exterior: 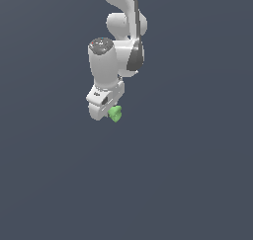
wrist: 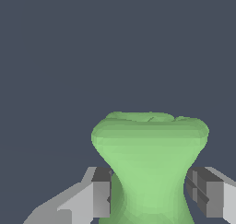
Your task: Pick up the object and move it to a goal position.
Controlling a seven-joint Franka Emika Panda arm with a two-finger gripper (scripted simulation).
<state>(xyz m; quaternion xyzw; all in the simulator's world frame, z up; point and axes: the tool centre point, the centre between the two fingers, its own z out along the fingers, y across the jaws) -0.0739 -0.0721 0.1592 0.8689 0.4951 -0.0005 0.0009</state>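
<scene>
The white arm is reaching down from the top of the exterior view, and its claw (exterior: 109, 114) is sitting at the low end, pointing downward. The small bright green object (exterior: 115, 114) is showing just under the claw's white body, peeking out toward the exterior view's right. It is looking tiny next to the arm's thick white joints.

From the wrist view, the claw (wrist: 148, 191) is closing on the object (wrist: 150, 154) at its narrow middle. One grey fingertip (wrist: 101, 193) is pressing against one side of the waist, and the other is sitting against the opposite side, so the claw is clamped on the object rather than standing apart from it. The object's flared end is spreading out wide beyond the fingertips, with a slightly lumpy rim, while the pinched part is sitting squarely between the pads. The lower flare is running out of the picture, so I cannot see its far end.

Everything around the arm is showing as a plain dark blue-grey surface in both views. I cannot tell from these views whether the object is resting on the table or hanging above it, since no shadow or edge is showing beneath it.
</scene>
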